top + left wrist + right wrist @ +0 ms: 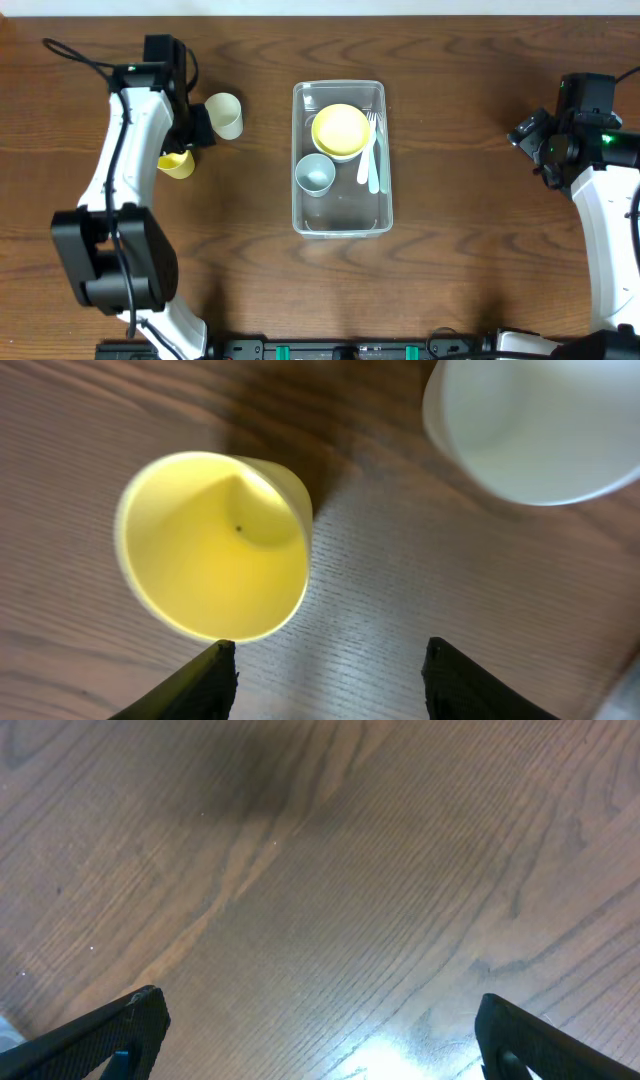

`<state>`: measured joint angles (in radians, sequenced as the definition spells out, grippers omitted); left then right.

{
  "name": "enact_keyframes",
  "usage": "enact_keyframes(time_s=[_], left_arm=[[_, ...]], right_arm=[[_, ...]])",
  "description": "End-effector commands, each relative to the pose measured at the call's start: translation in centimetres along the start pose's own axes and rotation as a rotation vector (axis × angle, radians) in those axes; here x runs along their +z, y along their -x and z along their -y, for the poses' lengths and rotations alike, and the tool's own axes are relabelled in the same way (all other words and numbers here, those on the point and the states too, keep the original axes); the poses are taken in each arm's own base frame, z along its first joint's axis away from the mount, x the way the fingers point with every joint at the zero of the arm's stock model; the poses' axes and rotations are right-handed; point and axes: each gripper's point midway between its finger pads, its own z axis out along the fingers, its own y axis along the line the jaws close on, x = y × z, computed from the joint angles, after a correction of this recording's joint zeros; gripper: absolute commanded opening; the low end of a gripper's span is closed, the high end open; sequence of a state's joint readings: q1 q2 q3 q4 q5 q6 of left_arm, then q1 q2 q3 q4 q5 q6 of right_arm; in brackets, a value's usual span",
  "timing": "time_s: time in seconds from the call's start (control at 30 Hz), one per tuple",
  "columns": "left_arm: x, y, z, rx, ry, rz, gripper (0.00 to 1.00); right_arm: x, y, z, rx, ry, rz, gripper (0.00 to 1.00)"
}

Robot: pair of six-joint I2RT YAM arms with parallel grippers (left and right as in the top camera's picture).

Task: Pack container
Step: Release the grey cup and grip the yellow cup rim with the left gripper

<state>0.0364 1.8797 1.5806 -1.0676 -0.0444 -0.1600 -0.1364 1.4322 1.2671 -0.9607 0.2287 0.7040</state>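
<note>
– Hovering left of the mid-table container [342,84], why is our left gripper [325,680] spread?
– We judge it set to straddle the upright yellow cup [213,545]; our right gripper [320,1030], right of the container, gapes empty.

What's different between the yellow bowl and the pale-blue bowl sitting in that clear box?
Colour: the yellow bowl is bright yellow, the pale-blue bowl a washed-out blue. Size: the yellow bowl is wider than the pale-blue bowl. Place: the yellow bowl sits toward the container's far end, the pale-blue bowl nearer its middle, by the left wall. Both stand open side up inside the container and look empty.
</note>
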Motion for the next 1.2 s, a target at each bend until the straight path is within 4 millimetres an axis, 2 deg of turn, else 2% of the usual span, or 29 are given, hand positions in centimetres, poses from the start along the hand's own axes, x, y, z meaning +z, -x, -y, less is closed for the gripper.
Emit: enact_keyframes(time_s=[0.0, 0.17, 0.3, 0.8, 1.17], left_arm=[[1.5, -0.5, 0.1, 0.013, 0.001, -0.05, 0.6], [2.9, -1.1, 0.2, 0.017, 0.011, -0.094, 0.54], [3.2, -1.2, 0.2, 0.017, 0.013, -0.104, 0.5], [3.5, -0.4, -0.9, -0.012, 0.021, -0.08, 0.5], [3.9, -0.1, -1.0, -0.014, 0.019, -0.069, 0.49]], right_arm=[[-0.3, 0.6, 0.1, 0.019, -0.006, 0.021, 0.99], [-0.3, 0.6, 0.1, 0.019, -0.007, 0.021, 0.99], [-0.3, 0.6, 0.1, 0.019, -0.006, 0.021, 0.99], [-0.3, 0.6, 0.1, 0.019, -0.006, 0.021, 0.99], [-0.3, 0.6, 0.1, 0.019, -0.006, 0.021, 0.99]])
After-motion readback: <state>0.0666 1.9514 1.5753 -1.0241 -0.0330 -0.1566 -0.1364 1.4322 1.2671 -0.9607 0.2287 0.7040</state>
